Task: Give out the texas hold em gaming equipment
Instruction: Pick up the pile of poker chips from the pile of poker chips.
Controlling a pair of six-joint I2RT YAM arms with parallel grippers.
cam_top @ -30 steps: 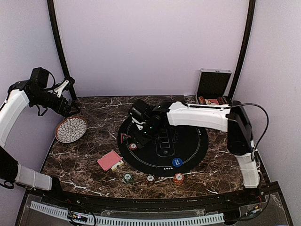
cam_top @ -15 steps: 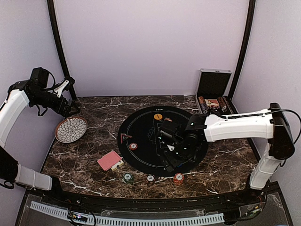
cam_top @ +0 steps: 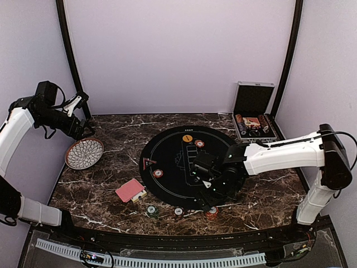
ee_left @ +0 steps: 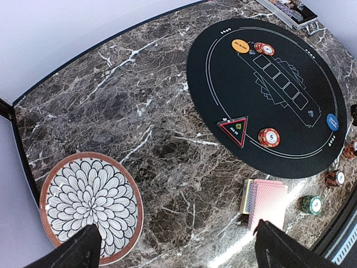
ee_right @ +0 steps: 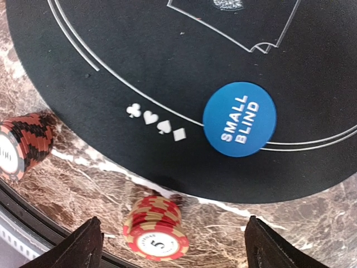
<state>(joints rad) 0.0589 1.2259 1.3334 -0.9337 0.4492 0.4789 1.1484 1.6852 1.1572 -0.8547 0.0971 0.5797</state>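
The right arm has swung back across the black mat [cam_top: 167, 162] to its near rim. The right gripper [ee_right: 172, 220] hangs there spread wide, holding nothing. A red chip stack [ee_right: 154, 237] stands on the marble [ee_right: 83, 178] just off the mat, between the fingers; it is round, so no axis matters. The left gripper [ee_left: 177, 224], also spread and empty, hovers well apart by the plate [ee_left: 89, 156], so the right is nearer.

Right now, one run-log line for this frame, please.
left gripper: open, raised near plate | right gripper: open, over red 5 chips beside mat | SMALL BLIND button: on mat | cards: on table, ungripped
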